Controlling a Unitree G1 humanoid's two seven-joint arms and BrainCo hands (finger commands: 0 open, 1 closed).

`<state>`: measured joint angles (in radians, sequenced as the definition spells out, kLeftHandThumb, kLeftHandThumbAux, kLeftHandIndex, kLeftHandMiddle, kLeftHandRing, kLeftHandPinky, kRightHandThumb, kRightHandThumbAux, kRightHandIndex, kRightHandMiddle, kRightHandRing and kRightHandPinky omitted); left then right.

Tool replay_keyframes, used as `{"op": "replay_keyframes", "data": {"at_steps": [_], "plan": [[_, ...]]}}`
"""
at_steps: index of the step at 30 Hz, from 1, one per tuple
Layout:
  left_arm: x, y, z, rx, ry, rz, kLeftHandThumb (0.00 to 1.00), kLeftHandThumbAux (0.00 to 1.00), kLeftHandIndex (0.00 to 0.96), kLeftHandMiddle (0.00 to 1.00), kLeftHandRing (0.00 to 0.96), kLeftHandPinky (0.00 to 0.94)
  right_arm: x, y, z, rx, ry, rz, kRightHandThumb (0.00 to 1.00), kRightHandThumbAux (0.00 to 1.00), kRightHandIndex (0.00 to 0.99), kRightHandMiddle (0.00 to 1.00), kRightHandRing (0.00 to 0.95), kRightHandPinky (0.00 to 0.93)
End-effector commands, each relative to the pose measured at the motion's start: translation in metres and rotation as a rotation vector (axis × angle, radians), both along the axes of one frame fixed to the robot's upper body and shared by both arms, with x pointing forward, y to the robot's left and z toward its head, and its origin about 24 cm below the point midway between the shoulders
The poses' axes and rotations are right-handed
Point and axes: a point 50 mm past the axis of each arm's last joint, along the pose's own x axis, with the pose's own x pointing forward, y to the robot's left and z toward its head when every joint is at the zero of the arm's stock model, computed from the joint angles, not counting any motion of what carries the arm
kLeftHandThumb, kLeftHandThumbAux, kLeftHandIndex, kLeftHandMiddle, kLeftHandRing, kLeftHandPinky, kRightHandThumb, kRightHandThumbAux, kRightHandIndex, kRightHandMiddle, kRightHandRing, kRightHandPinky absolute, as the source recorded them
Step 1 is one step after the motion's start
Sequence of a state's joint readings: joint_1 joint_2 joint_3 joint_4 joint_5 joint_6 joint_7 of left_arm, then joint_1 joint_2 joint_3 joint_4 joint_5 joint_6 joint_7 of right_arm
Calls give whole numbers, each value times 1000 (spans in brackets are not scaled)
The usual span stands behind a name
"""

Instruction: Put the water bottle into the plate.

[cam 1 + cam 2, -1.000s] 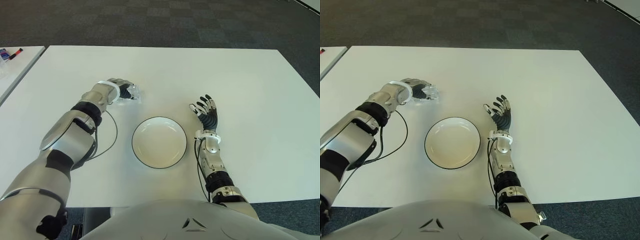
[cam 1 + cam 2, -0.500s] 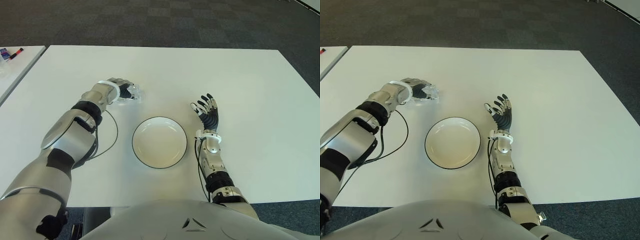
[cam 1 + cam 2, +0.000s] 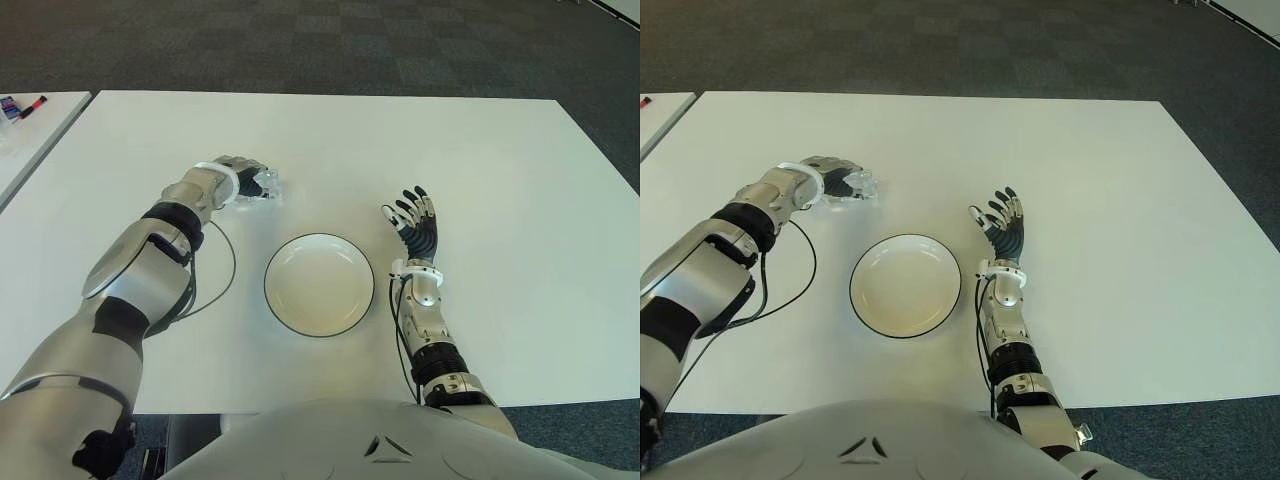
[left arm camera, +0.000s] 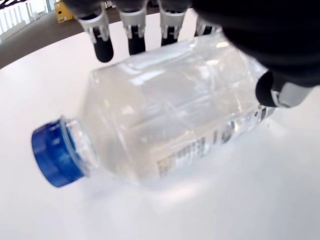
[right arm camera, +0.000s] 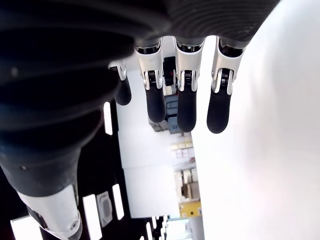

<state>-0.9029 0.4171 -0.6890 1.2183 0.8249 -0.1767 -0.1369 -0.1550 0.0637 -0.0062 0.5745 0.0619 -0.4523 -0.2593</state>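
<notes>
Water bottle lying flat on table, left hand open over it.

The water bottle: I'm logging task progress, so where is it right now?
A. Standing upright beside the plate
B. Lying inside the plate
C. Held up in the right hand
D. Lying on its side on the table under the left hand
D: the water bottle lies on its side on the white table with the left hand open over it; the plate holds nothing and the right hand is open.
</notes>
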Motion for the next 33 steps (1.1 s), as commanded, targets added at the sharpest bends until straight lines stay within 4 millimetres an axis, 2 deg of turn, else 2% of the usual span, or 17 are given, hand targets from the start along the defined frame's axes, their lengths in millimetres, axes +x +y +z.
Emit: {"op": "replay_keyframes", "data": {"at_steps": [1,8,12,13,14,16,17,19,21,22,25,28,32,33], "plan": [[-7,-1,-13,9,44,1,625,296,0,0,0,75,-5,20,-2,87,6,3,595,760,115,215,249,323],[-7,-2,-13,1,26,-10,660,314,0,5,25,101,-4,20,-2,90,2,2,610,755,117,217,253,326],[-7,-3,-12,-15,10,-16,691,339,34,81,94,128,-5,20,-1,92,-1,1,611,752,117,215,252,325],[-7,-3,-12,-20,7,-17,712,350,69,147,148,150,-5,19,-1,93,-1,1,611,752,117,215,252,326],[-7,-3,-12,-32,0,-12,720,353,82,171,167,158,-5,19,-1,94,-3,0,611,751,117,215,253,326],[-7,-3,-12,-45,-8,-7,760,376,176,331,288,237,-5,19,-1,95,-4,0,612,752,119,216,254,328],[-7,-3,-12,-55,-13,-1,765,379,189,354,305,249,-5,19,-1,96,-5,-1,613,752,119,217,254,328],[-7,-3,-12,-65,-19,4,785,394,277,452,367,314,-4,19,-1,97,-6,-1,616,752,120,218,255,327],[-7,-3,-12,-79,-31,7,791,399,307,485,388,337,-5,19,-1,98,-7,-1,618,752,121,218,255,327],[-7,-3,-12,-99,-51,7,848,473,328,488,411,338,-4,19,-1,100,-8,-2,619,752,121,220,257,329],[-8,-3,-11,-137,-100,-2,843,603,371,490,470,366,-4,18,-1,106,-11,-5,624,749,124,227,264,334],[-9,-3,-12,-153,-131,-9,844,644,391,494,551,432,-4,18,-1,107,-14,-9,624,743,126,230,268,336],[-10,-2,-12,-168,-156,-13,845,659,397,499,610,486,-4,18,-1,106,-18,-11,622,739,127,232,268,336],[-10,-1,-12,-173,-164,-13,846,660,397,506,639,532,-4,18,-1,106,-18,-12,623,737,126,231,268,335]]}}
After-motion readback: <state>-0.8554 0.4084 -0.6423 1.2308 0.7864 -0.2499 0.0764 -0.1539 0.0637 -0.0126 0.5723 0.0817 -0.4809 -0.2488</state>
